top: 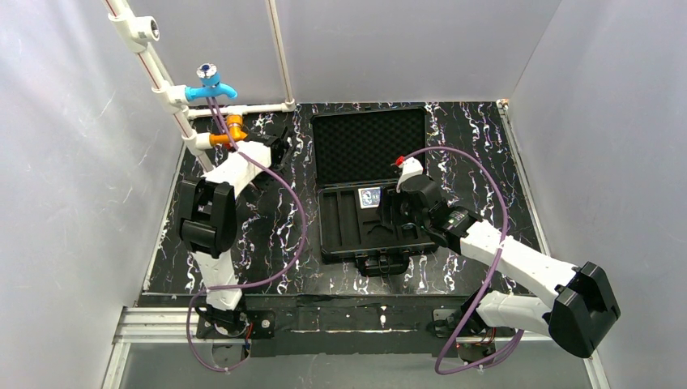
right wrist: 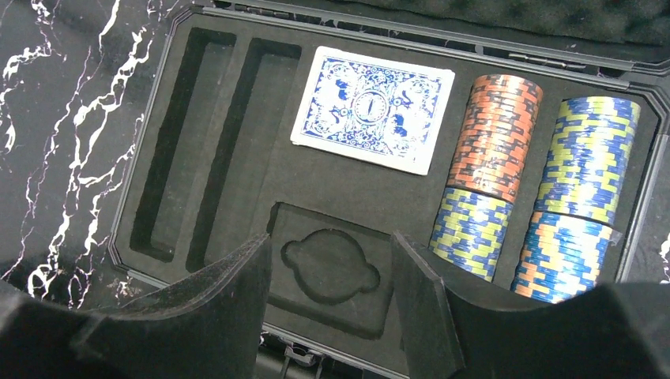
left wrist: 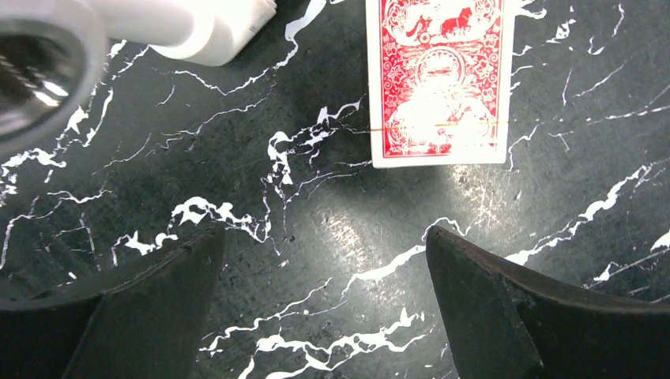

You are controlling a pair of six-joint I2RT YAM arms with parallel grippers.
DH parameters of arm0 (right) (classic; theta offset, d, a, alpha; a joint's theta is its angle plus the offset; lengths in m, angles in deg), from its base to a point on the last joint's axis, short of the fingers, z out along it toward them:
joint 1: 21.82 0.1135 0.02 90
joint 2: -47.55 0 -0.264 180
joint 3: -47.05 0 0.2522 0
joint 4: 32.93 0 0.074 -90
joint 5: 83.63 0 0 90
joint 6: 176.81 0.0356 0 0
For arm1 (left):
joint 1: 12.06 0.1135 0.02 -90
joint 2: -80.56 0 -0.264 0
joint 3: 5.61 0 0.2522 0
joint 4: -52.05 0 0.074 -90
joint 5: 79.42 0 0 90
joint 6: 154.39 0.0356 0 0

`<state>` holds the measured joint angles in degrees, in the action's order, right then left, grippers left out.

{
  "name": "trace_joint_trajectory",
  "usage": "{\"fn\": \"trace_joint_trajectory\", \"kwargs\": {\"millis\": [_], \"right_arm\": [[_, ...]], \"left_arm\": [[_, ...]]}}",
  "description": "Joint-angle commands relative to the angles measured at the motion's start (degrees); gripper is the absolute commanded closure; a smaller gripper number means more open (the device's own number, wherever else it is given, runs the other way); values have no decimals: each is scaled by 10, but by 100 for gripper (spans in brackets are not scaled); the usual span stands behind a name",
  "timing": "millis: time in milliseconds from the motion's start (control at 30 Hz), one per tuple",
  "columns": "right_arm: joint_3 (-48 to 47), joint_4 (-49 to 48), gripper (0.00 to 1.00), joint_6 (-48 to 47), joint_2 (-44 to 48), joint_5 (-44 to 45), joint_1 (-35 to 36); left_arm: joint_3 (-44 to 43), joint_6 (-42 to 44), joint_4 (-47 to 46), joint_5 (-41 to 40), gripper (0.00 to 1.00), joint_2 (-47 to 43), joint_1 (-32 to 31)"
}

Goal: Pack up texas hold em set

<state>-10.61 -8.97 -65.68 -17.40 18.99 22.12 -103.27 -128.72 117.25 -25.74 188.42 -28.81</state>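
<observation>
- The red deck (left wrist: 438, 79) lies flat and face down on the black marbled table (left wrist: 237, 158), outside the case; its far end runs out of the top of the left wrist view
- Its long axis points straight away from the left gripper (left wrist: 322, 237), so the narrow width lies across the gap between the fingers
- It sits ahead of the fingertips and apart from them, shifted toward the right-hand finger (left wrist: 506, 308): its left edge is past the middle of the gap and its right edge lies a little outside that finger's tip
- The left gripper's fingers are spread wide, with nothing between them but bare table
- My judgement is that the coming move is a short advance with a small sideways shift to centre the deck, then a closing across its narrow width
- A white pipe fitting (left wrist: 197, 24) lies near the deck's left side, so there is little room there
- From above the deck is hidden by the left arm, which reaches to the far left of the table
- The case (top: 373, 194) lies open mid-table; the blue deck (right wrist: 373, 108) sits in its tray (right wrist: 332, 189), with four chip rolls (right wrist: 496, 134) to the right of the deck and two long slots (right wrist: 186, 181) unfilled on the other side
- The right gripper (right wrist: 328, 260) hangs over the tray, fingers parted and holding nothing, well apart from the red deck, so the left arm is the nearer
</observation>
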Motion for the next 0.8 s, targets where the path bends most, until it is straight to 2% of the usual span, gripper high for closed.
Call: {"fn": "trace_joint_trajectory", "kwargs": {"millis": [0, 133, 300, 433, 600, 767], "right_arm": [[0, -17, 35, 3, 10, -9, 1], [5, -13, 34, 1, 16, -7, 1], [7, -12, 34, 1, 18, -8, 1], [6, -12, 34, -1, 18, -8, 1], [6, -13, 34, -1, 16, -12, 1], [2, -16, 34, 1, 11, -19, 1]], "left_arm": [[32, 15, -56, -10, 2, -19, 27], [60, 44, -130, -1, 2, -31, 38], [37, 80, -133, 29, 4, -19, 52], [45, 141, -134, 21, 6, -44, 53], [31, 297, -160, 3, 5, -73, 56], [-5, 501, -195, 81, 5, -48, 61]]}}
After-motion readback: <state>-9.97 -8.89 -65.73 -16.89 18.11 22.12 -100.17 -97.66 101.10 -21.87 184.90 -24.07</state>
